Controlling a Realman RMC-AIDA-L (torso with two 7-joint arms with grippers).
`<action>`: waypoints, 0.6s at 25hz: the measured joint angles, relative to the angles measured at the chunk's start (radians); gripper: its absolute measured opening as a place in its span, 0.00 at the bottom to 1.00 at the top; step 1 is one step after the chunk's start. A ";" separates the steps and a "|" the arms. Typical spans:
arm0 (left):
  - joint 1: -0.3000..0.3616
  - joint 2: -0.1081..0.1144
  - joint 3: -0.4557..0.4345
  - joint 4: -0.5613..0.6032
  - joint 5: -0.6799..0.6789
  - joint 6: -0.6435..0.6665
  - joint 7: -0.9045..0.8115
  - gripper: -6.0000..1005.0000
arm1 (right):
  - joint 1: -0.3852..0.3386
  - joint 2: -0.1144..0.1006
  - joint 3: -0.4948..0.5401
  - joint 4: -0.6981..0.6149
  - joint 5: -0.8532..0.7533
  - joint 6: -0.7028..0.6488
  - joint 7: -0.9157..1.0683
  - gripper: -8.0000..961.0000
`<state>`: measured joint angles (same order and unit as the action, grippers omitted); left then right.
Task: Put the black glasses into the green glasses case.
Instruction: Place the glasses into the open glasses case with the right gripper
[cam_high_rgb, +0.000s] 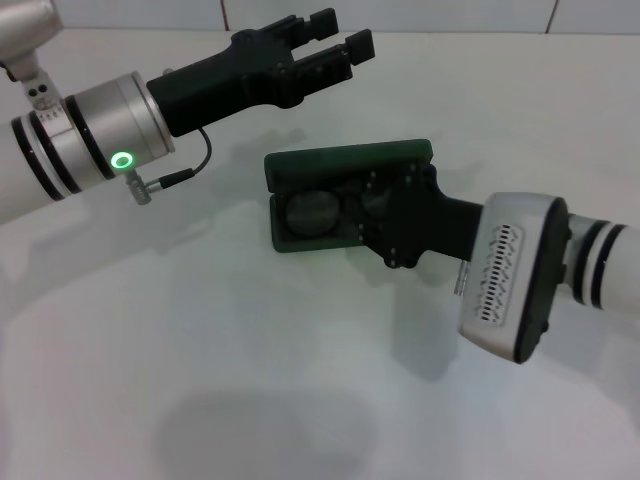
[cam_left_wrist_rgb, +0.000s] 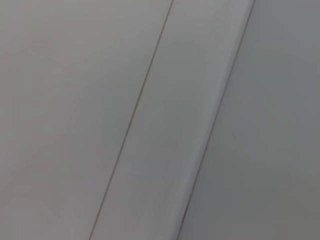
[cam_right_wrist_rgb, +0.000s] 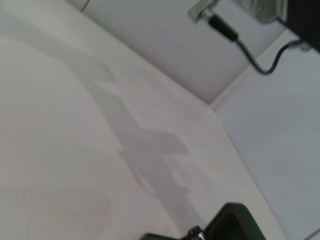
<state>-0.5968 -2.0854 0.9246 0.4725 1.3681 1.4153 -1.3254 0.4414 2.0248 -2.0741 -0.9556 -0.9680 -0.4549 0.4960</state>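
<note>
The green glasses case (cam_high_rgb: 345, 160) lies open in the middle of the white table, its lid standing up at the far side. The black glasses (cam_high_rgb: 312, 213) rest inside its tray, with one rounded lens plainly visible and the other partly covered. My right gripper (cam_high_rgb: 378, 203) reaches in from the right, above the case, over the glasses' right half. My left gripper (cam_high_rgb: 340, 35) hangs open and empty above the table, behind and to the left of the case. In the right wrist view only a corner of the case (cam_right_wrist_rgb: 236, 220) shows. The left wrist view shows no task object.
The white table (cam_high_rgb: 200, 350) spreads around the case, with a tiled wall (cam_high_rgb: 450, 15) at its far edge. A black cable (cam_right_wrist_rgb: 250, 55) from my left arm's wrist hangs near the case's far-left side.
</note>
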 joint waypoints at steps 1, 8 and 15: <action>0.000 0.000 0.000 0.000 0.000 -0.004 0.000 0.71 | -0.008 -0.002 0.003 -0.004 -0.001 -0.010 0.010 0.29; -0.006 0.004 0.005 0.003 0.036 -0.093 -0.018 0.71 | -0.034 -0.009 0.088 0.020 -0.006 -0.176 0.134 0.29; -0.030 0.001 0.007 0.000 0.042 -0.140 -0.024 0.71 | 0.032 -0.002 0.128 0.124 -0.030 -0.166 0.213 0.29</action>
<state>-0.6273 -2.0844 0.9312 0.4725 1.4099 1.2758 -1.3493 0.4736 2.0228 -1.9463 -0.8321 -0.9978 -0.6209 0.7092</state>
